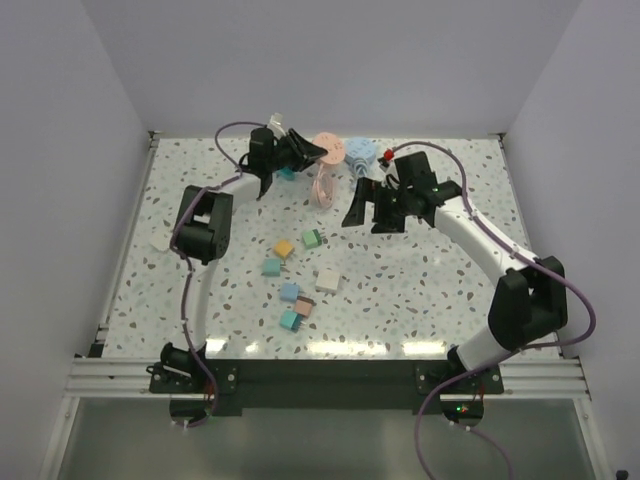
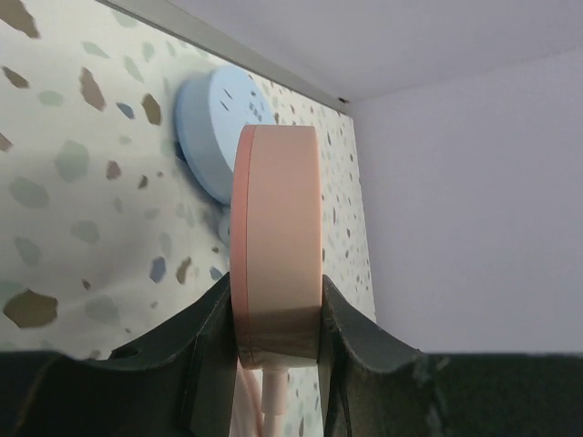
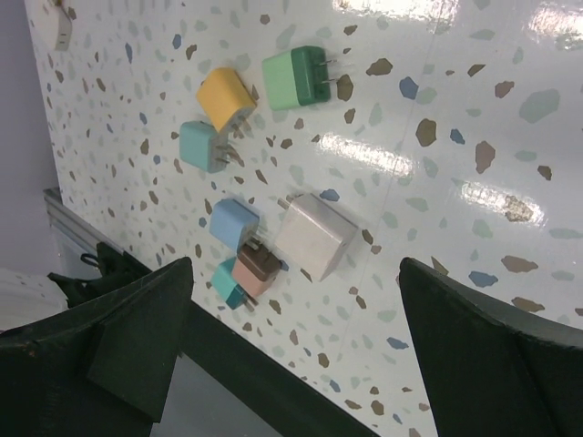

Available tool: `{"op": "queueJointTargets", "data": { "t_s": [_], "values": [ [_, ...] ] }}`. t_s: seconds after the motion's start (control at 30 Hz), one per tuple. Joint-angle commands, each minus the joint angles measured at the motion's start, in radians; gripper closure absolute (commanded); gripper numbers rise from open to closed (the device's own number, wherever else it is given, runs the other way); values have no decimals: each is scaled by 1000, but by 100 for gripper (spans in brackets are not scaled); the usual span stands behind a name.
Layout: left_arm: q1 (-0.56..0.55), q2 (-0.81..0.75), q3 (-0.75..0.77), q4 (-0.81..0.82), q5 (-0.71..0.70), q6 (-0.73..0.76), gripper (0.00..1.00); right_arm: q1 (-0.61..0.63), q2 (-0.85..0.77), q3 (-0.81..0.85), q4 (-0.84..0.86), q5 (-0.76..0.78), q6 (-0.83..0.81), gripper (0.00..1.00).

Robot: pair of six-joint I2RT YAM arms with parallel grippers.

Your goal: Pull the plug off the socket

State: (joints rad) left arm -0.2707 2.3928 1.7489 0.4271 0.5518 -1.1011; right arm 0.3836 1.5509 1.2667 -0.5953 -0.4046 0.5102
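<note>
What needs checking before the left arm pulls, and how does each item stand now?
1. Left gripper shut on pink round socket: ok.
2. Plug seated in socket: cannot tell; the joint is not in clear view.
3. Right gripper bracing the socket: not ok; it is open, above the adapters.
4. Cable lying loose: ok.
5. Grip centred on the socket's rim: ok.

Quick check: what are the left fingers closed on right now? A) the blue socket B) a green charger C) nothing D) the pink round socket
D: the left fingers pinch both faces of the pink round socket, with the blue socket beyond it.
</note>
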Motion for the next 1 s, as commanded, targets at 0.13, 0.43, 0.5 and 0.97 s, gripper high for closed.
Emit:
{"op": "queueJointTargets", "data": {
  "t_s": [0.13,0.43,0.5,0.97],
  "values": [
    [-1,195,257,18,-145,-111,100,-23,46,71,38,21,17,1],
    [-18,324,346,65,-288,-218,63,-32,78,59,61,10,28,1],
    [-22,335,374,82,-297,-235,50,-31,87,60,63,10,28,1],
    [-15,-133,60,78,-291,-36,0,-32,113,59,71,4,25,1]
  ]
}}
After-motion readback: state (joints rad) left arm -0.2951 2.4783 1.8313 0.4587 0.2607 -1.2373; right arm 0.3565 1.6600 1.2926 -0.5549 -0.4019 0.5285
